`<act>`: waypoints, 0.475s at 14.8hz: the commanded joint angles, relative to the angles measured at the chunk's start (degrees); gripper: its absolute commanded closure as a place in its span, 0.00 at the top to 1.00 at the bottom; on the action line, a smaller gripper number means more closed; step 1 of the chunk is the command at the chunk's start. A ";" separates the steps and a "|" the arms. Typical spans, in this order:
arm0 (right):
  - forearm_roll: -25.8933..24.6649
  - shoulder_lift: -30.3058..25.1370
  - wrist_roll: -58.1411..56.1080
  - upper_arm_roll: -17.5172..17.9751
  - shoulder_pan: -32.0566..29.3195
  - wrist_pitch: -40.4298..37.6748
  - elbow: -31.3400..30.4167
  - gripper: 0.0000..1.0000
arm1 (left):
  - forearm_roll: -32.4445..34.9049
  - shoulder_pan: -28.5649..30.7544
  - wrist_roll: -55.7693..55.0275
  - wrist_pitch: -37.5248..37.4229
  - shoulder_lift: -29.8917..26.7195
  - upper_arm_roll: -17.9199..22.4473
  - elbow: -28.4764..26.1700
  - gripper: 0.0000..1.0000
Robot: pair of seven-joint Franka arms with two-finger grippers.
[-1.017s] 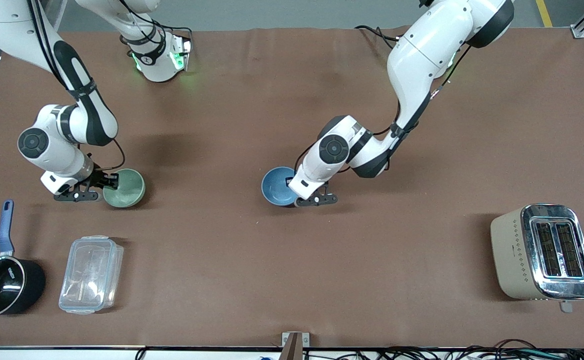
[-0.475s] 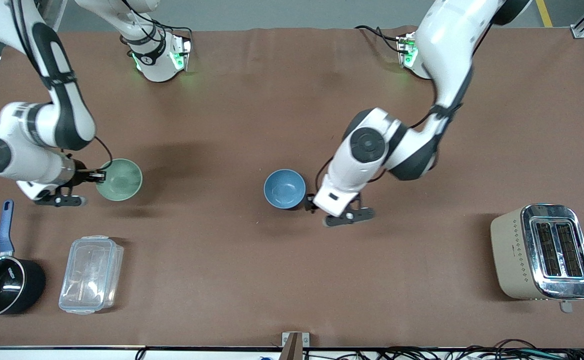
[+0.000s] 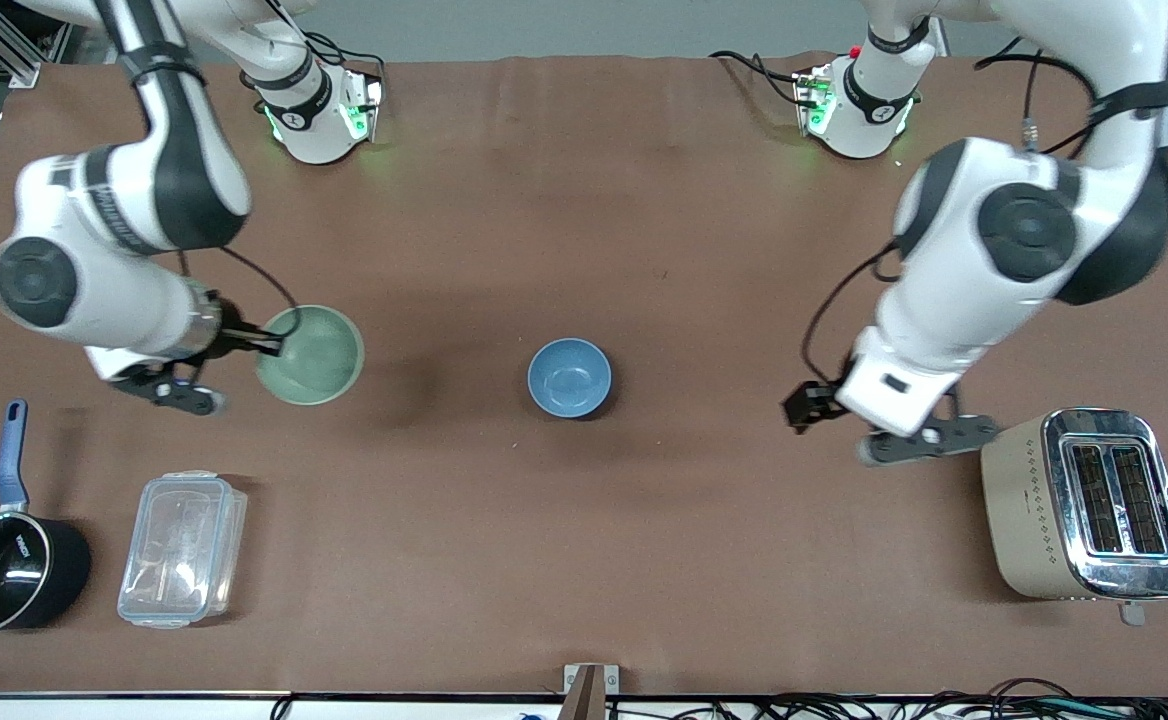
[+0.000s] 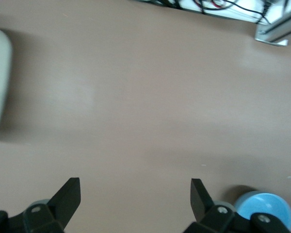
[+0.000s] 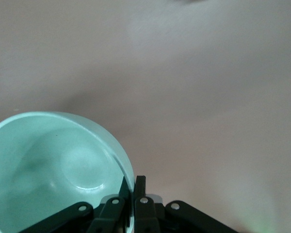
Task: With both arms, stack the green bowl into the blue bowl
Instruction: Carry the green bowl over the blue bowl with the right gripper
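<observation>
The pale green bowl [image 3: 311, 355] hangs above the table toward the right arm's end. My right gripper [image 3: 271, 347] is shut on its rim; the right wrist view shows the fingers pinching the bowl's wall [image 5: 53, 165], one inside and one outside [image 5: 140, 187]. The blue bowl [image 3: 569, 377] stands alone on the table near the middle; it also shows in the left wrist view [image 4: 264, 217]. My left gripper [image 3: 802, 405] is open and empty, in the air between the blue bowl and the toaster, its fingers [image 4: 68, 194] spread wide over bare table.
A beige and chrome toaster [image 3: 1084, 505] stands toward the left arm's end, close to the left arm's wrist. A clear plastic lidded box [image 3: 182, 548] and a black saucepan with a blue handle [image 3: 4, 560] stand nearer the front camera than the green bowl.
My left gripper has let go of the blue bowl and drawn away toward the toaster, rising. My right gripper has lifted the green bowl and carried it a little toward the blue bowl.
</observation>
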 commanded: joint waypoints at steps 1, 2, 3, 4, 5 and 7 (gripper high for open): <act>2.22 1.97 10.12 4.21 0.53 0.12 3.80 0.00 | 1.11 3.83 4.68 -2.94 -4.08 -0.41 -1.38 1.00; 2.22 3.12 13.37 6.14 0.79 0.29 5.21 0.00 | 1.10 5.24 5.65 -3.73 -5.22 -0.41 -1.38 1.00; 2.22 4.26 17.15 8.08 0.97 1.43 6.27 0.00 | 1.10 6.47 6.71 -4.96 -6.62 -0.50 -1.38 1.00; 2.22 4.79 20.84 10.01 1.23 3.53 6.54 0.00 | 1.02 7.00 8.37 -7.41 -7.86 -0.59 -1.38 1.00; 2.14 5.58 23.57 12.03 1.32 5.46 6.45 0.00 | 0.93 7.09 10.22 -9.87 -9.43 -0.41 -1.38 1.00; 1.35 7.68 28.24 14.33 3.06 9.06 6.45 0.00 | 0.41 9.11 14.52 -14.79 -12.34 -0.50 -1.73 1.00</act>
